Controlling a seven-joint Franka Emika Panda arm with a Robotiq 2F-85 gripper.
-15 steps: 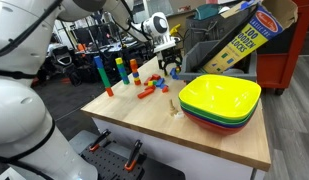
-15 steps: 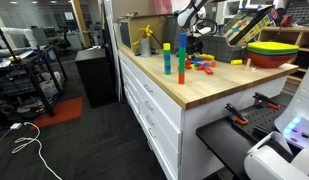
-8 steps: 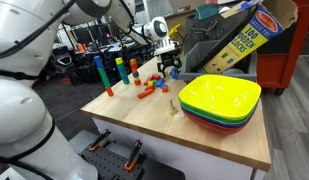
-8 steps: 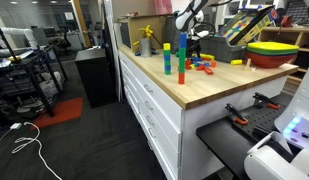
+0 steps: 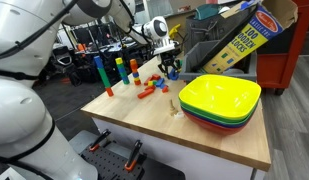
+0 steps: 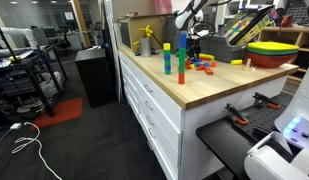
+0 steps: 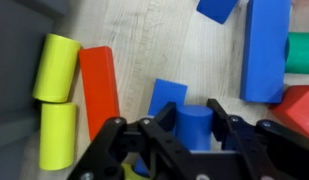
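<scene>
Both fingers (image 7: 226,128) are closing around the blue cylinder (image 7: 194,122), upright on the counter (image 7: 144,40) beside a blue block (image 7: 166,97); we judge it light, stiff, smooth, best held across its round sides.

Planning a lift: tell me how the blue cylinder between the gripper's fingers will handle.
The blue cylinder looks like a painted block: probably stiff and light. Its curved sides give the gripper little contact, so it may slip. On its side it would likely roll.
</scene>
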